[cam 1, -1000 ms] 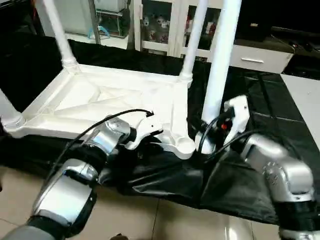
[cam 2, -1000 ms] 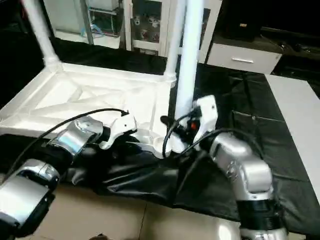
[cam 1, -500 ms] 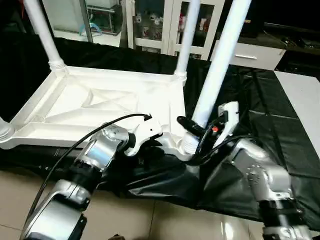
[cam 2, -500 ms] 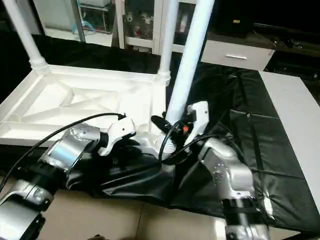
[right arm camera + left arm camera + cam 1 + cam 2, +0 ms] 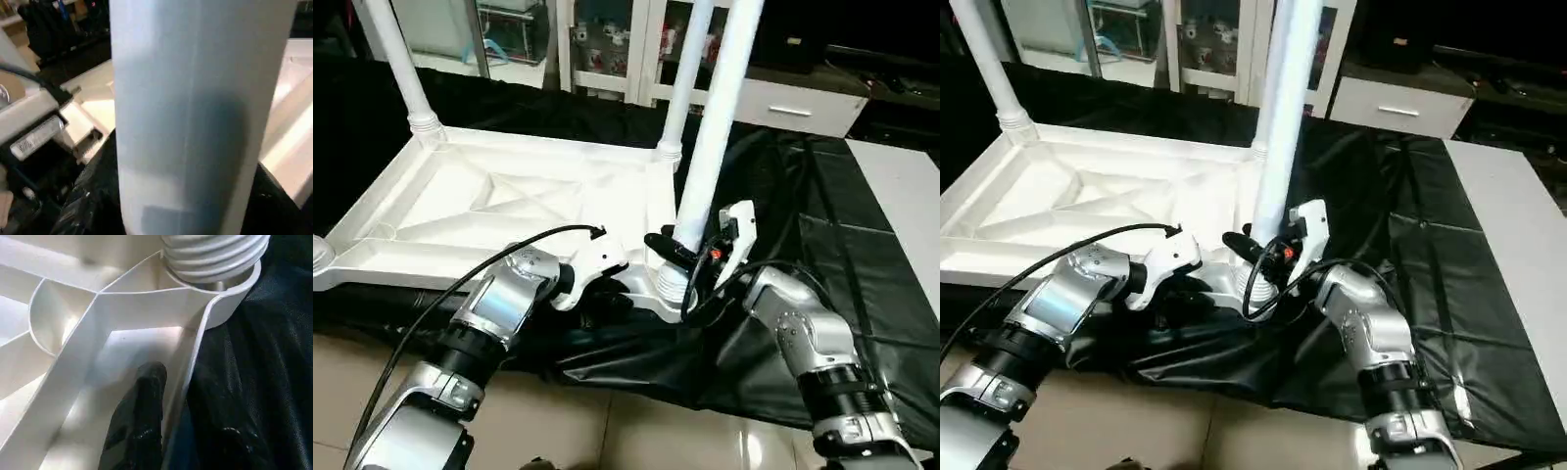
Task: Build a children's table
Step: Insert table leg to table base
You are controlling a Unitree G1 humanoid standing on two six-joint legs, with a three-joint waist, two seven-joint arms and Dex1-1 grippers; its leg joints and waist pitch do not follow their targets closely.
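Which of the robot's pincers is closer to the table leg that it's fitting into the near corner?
The right. The right pincer is clamped round the near leg just above its socket; the left pincer grips the tabletop rim beside that corner.

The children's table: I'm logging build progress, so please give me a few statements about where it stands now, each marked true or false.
1. The tabletop lies upside down, ribbed underside up, on the black cover. True.
2. The right gripper holds the near-right leg close to its base. True.
3. That leg lies flat on the black cover. False: it stands nearly upright, its ribbed end in the near-right corner socket.
4. The left gripper holds a leg. False: it clamps the tabletop's near edge wall beside that socket, one finger inside the rim.
5. Legs stand in the two far corners. True: far-left leg and far-right leg.
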